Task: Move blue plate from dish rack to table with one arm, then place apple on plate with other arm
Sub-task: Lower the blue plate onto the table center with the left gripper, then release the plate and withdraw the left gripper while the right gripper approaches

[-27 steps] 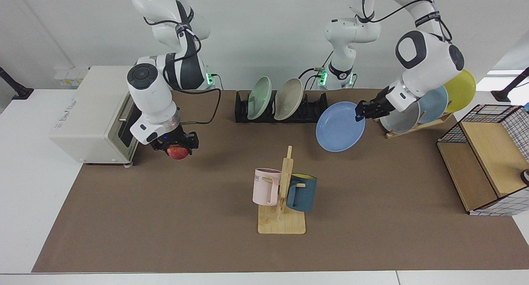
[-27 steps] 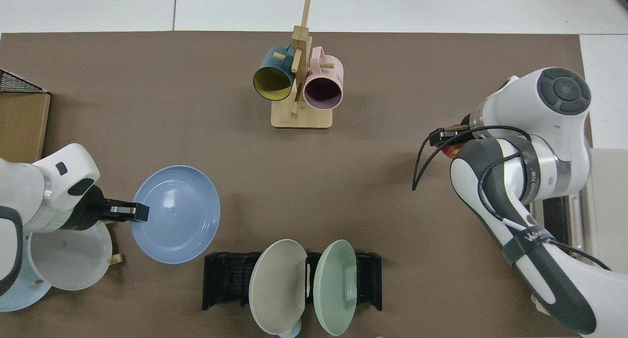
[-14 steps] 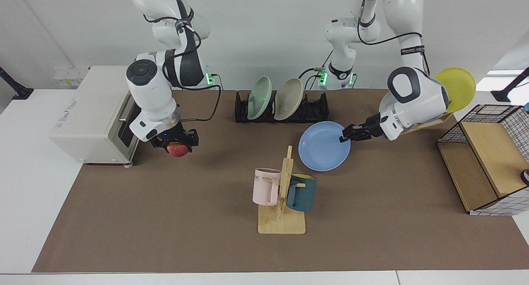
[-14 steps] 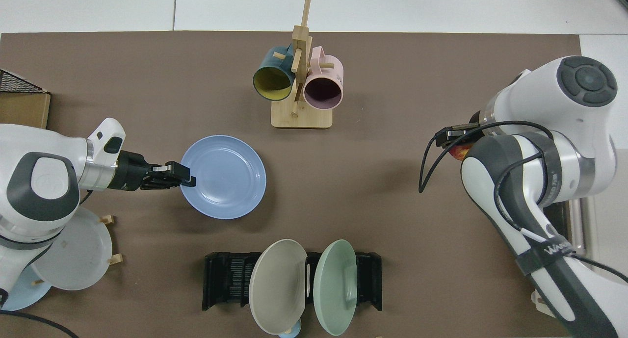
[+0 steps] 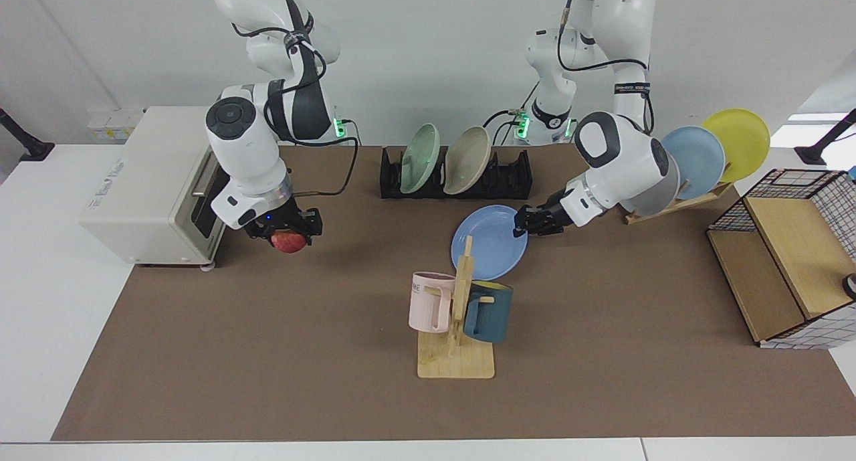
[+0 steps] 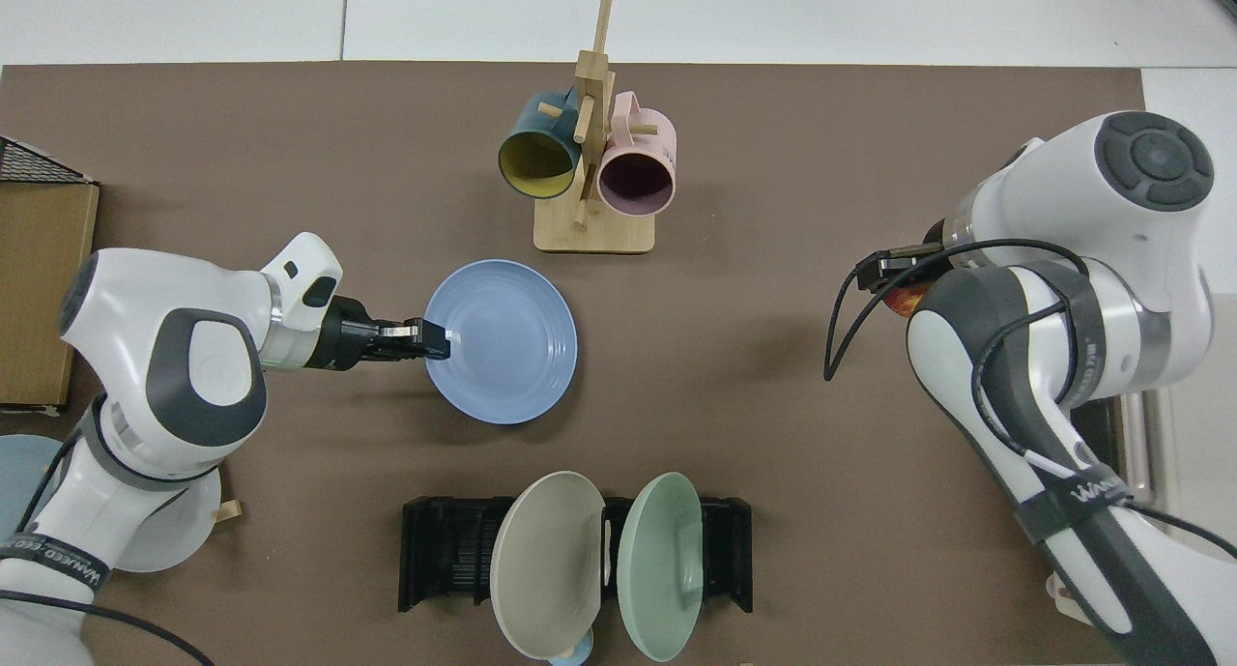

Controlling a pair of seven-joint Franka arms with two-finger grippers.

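The blue plate [image 5: 489, 241] [image 6: 503, 342] lies nearly level, low over the middle of the brown table [image 5: 267, 354] [image 6: 773, 144], just behind the mug stand. I cannot tell whether it touches the tabletop. My left gripper [image 5: 520, 228] [image 6: 440, 340] is shut on the plate's rim. The black dish rack [image 5: 511, 173] [image 6: 445, 550] stands behind, holding a green and a beige plate. My right gripper [image 5: 289, 237] [image 6: 894, 279] hangs in front of the toaster oven, shut on the red apple [image 5: 289, 243] [image 6: 901, 302], which is held above the table.
A wooden mug stand [image 5: 458, 314] [image 6: 589, 163] with a pink and a dark teal mug sits close to the plate. A white toaster oven [image 5: 147, 187], a wooden plate stand [image 5: 695, 160] with grey, pale blue and yellow plates, and a wire-and-wood shelf [image 5: 789, 260] line the sides.
The left arm has carried the blue plate from beside the rack's end toward the table's middle, levelling and lowering it. The right gripper with the apple has barely moved.
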